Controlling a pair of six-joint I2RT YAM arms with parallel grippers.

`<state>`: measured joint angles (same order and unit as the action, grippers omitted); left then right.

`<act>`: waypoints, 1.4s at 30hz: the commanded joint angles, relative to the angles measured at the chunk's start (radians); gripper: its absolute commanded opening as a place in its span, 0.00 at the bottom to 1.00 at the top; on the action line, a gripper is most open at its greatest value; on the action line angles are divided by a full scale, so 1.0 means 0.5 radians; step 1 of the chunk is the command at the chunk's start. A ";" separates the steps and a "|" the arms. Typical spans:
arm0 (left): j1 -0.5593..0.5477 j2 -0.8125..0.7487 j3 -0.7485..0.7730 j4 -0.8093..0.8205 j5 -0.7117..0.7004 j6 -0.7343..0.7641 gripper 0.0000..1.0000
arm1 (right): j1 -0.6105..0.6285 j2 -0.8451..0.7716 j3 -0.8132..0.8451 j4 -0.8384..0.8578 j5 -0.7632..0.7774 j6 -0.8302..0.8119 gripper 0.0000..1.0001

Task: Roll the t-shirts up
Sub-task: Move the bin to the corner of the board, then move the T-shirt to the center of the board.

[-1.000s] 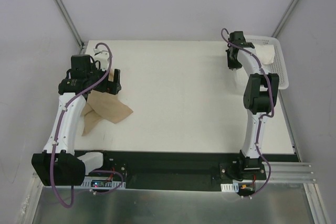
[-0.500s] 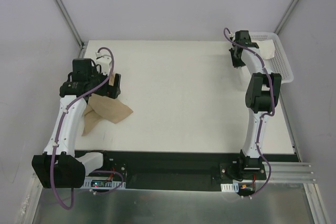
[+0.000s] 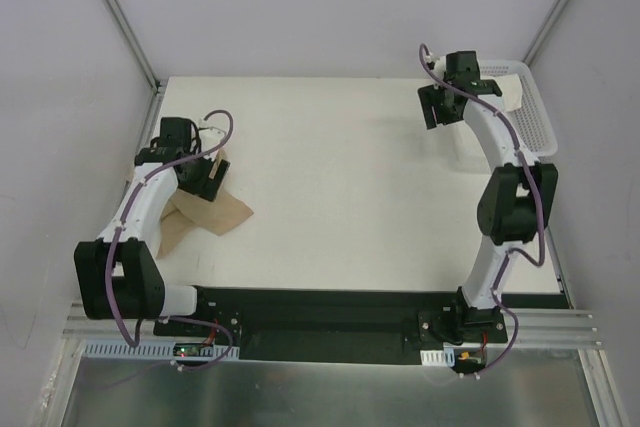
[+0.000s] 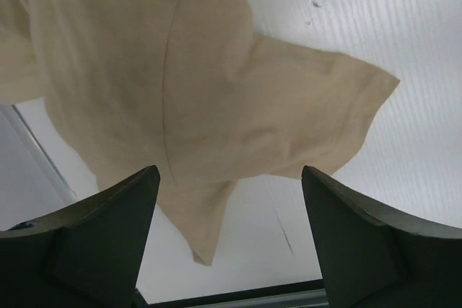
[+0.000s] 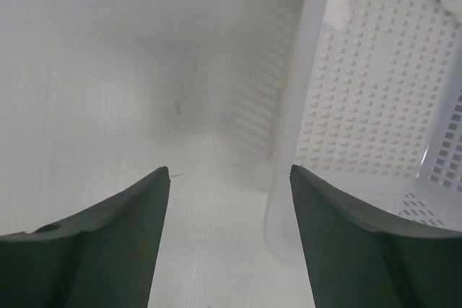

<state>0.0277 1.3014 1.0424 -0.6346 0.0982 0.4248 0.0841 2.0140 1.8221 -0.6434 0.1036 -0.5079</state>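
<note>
Top view: one t-shirt (image 3: 205, 215) lies on the table (image 3: 340, 197), frame left. The basket (image 3: 541, 137), upper right, holds the other t-shirt (image 3: 510, 99).

Both arms are the same build. Left arm (image 3: 140, 209) and right arm (image 3: 490, 135) have white link shells and black joint housings, with the bulkiest black block (image 3: 112, 282) at lower left of the frame and its twin (image 3: 515, 205) at mid right. A purple cable (image 3: 230, 127) runs along each arm and loops free at wrist and base. Black base mounts sit at the bottom edge, with a small white connector (image 3: 432, 357) beside the right one. Left gripper (image 4: 229, 171) and right gripper (image 5: 229, 169) have matte dark-grey wedge fingers (image 4: 101, 239), faceted and tapering to pointed tips.
</note>
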 commanded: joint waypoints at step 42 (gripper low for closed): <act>-1.067 1.103 2.468 -0.510 1.460 -0.632 0.00 | 0.037 -1.095 -0.680 -0.149 -0.471 0.141 0.73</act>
<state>-0.4286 1.7973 2.2627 -0.8421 0.7506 0.1680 0.1001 1.5269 1.4887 -0.6796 -0.0410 -0.4595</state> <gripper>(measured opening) 0.026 0.731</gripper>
